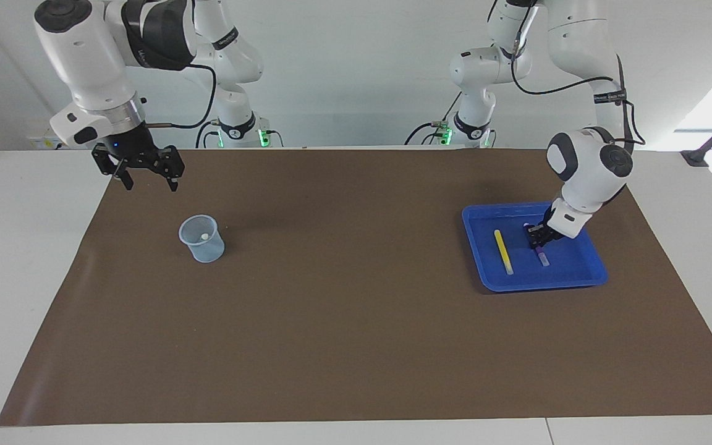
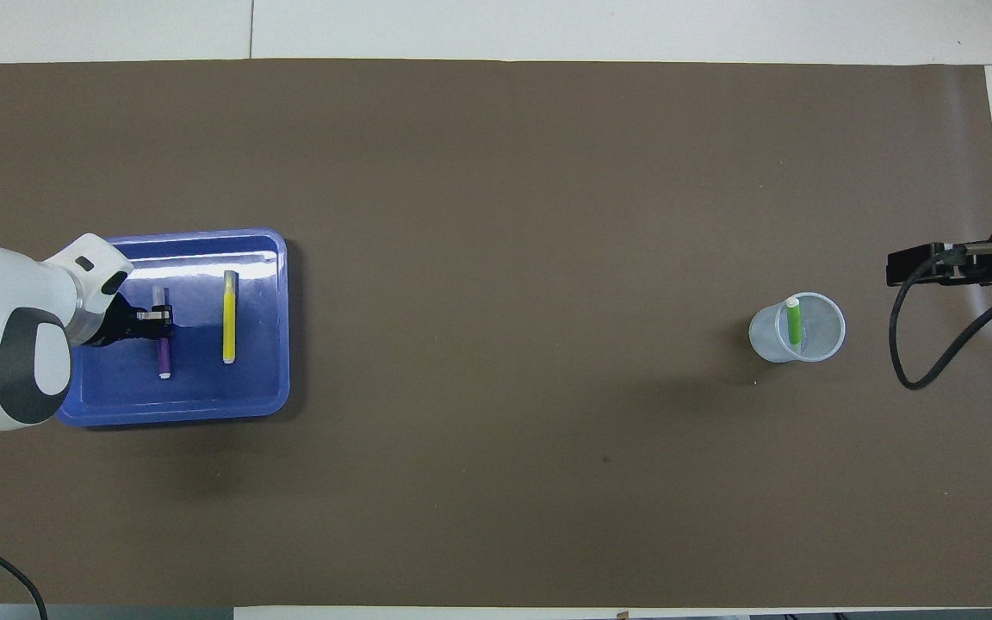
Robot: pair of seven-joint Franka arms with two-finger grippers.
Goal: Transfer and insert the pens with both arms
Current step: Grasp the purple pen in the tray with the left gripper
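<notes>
In the blue tray (image 2: 272,258), yellow pen (image 2: 228,317), purple pen (image 2: 164,353); in the cup (image 2: 832,331), green pen (image 2: 794,320)

Two pens (image 2: 228,317) lie in the tray (image 2: 203,412); one pen (image 2: 794,320) stands in the cup (image 2: 832,340).

**Pens: two in the tray, one in the cup**

The yellow pen (image 2: 228,317) and purple pen (image 2: 164,355) lie flat, side by side, in the blue tray (image 2: 203,406). The green pen (image 2: 794,319) stands tilted in the clear cup (image 2: 832,331).
</notes>
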